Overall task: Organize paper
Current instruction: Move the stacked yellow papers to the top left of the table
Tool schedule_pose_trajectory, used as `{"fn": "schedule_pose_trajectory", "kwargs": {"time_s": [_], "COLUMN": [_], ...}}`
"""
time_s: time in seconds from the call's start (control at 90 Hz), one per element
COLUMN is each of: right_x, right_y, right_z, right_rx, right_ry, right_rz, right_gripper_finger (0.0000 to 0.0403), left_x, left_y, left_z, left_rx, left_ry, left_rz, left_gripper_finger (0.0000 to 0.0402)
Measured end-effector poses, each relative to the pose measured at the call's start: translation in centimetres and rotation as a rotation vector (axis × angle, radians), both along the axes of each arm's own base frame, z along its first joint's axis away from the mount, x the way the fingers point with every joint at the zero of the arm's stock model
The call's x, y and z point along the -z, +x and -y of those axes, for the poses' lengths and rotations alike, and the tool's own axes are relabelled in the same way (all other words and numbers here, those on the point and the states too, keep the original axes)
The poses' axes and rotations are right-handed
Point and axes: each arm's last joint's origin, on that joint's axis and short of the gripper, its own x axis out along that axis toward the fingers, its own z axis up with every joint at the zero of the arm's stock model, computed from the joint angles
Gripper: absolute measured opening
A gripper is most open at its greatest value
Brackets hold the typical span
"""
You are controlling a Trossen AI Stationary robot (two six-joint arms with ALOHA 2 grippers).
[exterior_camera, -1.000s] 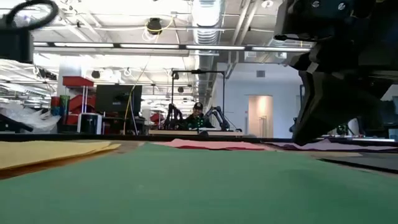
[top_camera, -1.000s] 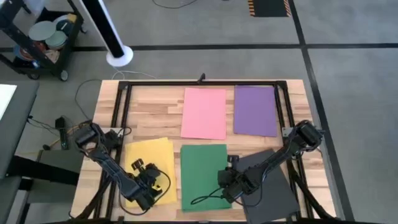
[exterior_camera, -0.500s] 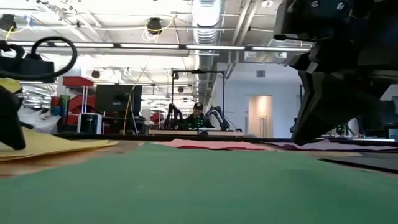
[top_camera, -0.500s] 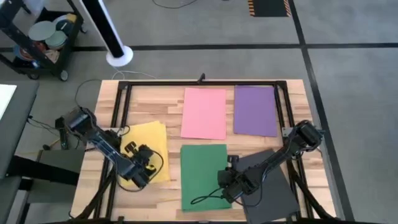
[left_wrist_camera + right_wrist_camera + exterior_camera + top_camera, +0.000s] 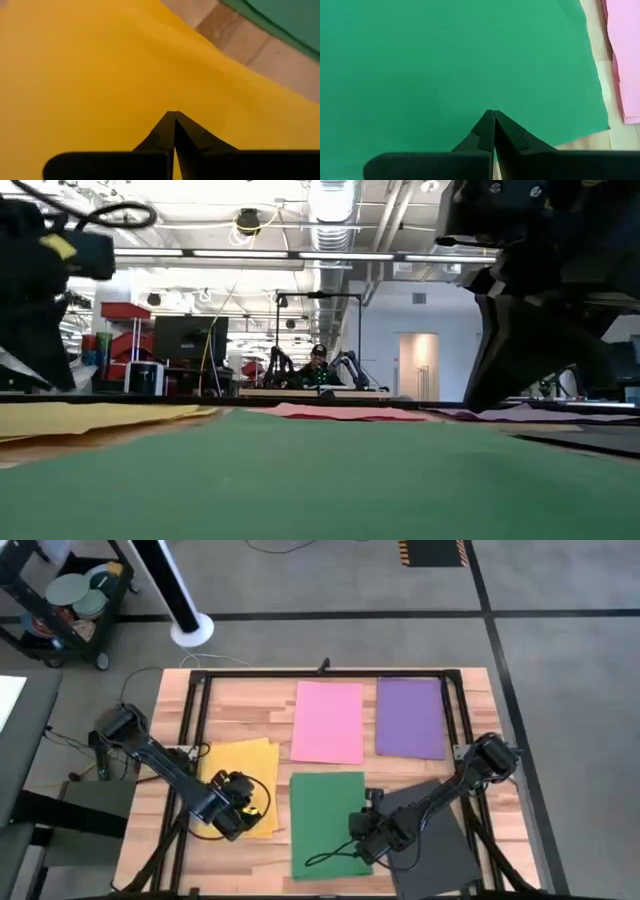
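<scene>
Your left gripper (image 5: pixel 243 812) is sitting low on the yellow sheet (image 5: pixel 240 765) in the lower left of the high view, and the wrist camera shows its jaws pressed together with nothing between them, just yellow paper spread underneath. The right gripper (image 5: pixel 362 838) is parked at the right edge of the green sheet (image 5: pixel 325 805), lower middle of the frame, jaws also pressed together over the green.

Where your paper is: the pink sheet (image 5: pixel 328 720) lies flat in the upper middle of the tabletop (image 5: pixel 250 710), with the purple sheet (image 5: pixel 411 716) just beside it on the right. Green sits right below pink. The black sheet (image 5: pixel 445 850) is at the lower right, tilted, partly under the right arm, its edge right by the green one. Yellow is a bit skewed, left of green with a strip of bare wood between them.

In the low view you can see a person (image 5: pixel 318 355) way back in the room.
</scene>
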Motion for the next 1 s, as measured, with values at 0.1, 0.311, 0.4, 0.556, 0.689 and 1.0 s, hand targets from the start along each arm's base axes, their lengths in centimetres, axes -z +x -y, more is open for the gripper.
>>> {"fn": "schedule_pose_trajectory", "kwargs": {"time_s": [0.1, 0.311, 0.4, 0.556, 0.689, 1.0], "right_x": [0.0, 0.0, 0.0, 0.0, 0.0, 0.0], "right_y": [-0.1, -0.1, -0.1, 0.0, -0.1, -0.2], "right_z": [-0.1, -0.1, -0.1, 0.0, 0.0, -0.1], "right_rx": [-0.003, -0.004, -0.004, -0.002, -0.005, -0.003], "right_ry": [0.000, -0.001, -0.001, -0.002, -0.005, -0.006], "right_rz": [0.000, -0.001, -0.002, -0.002, -0.005, -0.010], "right_gripper_finger": [0.0000, 0.0000, 0.0000, 0.0000, 0.0000, 0.0000], "left_x": [1.6, 2.4, 1.9, 0.3, -1.9, -5.1], "left_y": [0.2, 1.0, 1.1, 1.2, 1.6, 1.8], "left_z": [0.0, -0.6, -1.1, -1.7, -1.4, 2.0], "left_rx": [-0.022, -0.018, -0.004, 0.020, 0.082, 0.187], "left_ry": [0.027, 0.093, 0.081, 0.045, 0.037, -0.229], "left_rz": [-0.075, -0.118, -0.112, -0.082, -0.033, 0.036], "left_gripper_finger": [0.0000, 0.0000, 0.0000, 0.0000, 0.0000, 0.0000]}}
